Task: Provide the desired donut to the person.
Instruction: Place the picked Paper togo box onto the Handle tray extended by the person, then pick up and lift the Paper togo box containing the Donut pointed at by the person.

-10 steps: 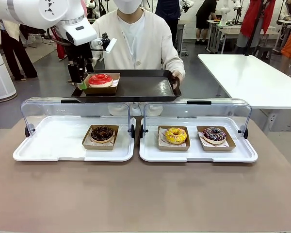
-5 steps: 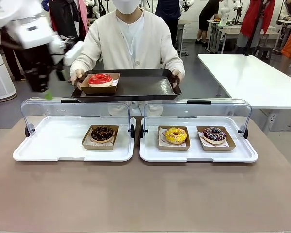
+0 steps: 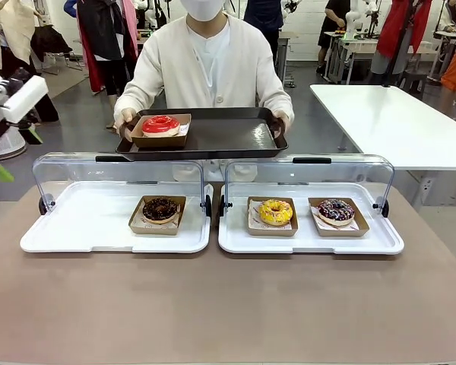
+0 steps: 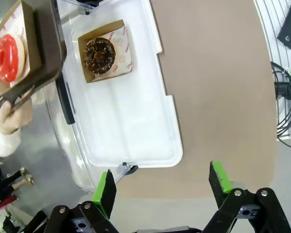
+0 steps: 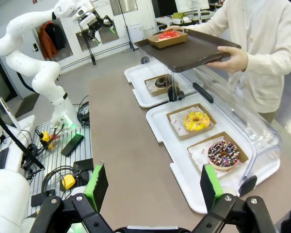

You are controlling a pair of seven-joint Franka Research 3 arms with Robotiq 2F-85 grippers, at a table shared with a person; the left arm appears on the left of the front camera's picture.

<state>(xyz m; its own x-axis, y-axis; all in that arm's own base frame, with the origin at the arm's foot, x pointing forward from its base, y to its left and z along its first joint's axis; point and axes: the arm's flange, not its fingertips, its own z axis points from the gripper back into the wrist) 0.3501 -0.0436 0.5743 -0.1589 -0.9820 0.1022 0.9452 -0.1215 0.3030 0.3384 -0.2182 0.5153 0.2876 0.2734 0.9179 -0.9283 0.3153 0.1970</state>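
The left arm [image 5: 43, 73] is white with rounded links. The left end effector [image 4: 163, 183] and right end effector [image 5: 153, 187] are black with green pads [image 4: 103, 191]. The person [image 3: 205, 72] wears a cream-white cardigan, white shirt and white mask.

floor [image 3: 76, 137]: grey | white table [image 3: 395, 122]: right (beside the brown tabletop [image 3: 228, 312]) | more desks [image 3: 357, 47]: far back

- Front camera: fixed on the robot's side, looking across the brown table [image 3: 228, 312] at the person [image 3: 213, 68].
- Left wrist camera: high up, facing straight down past the left gripper [image 4: 161, 174].
- Right wrist camera: oblique over the table, past the right gripper [image 5: 153, 171].
- Shared by all three: chocolate donut [image 3: 160, 208].
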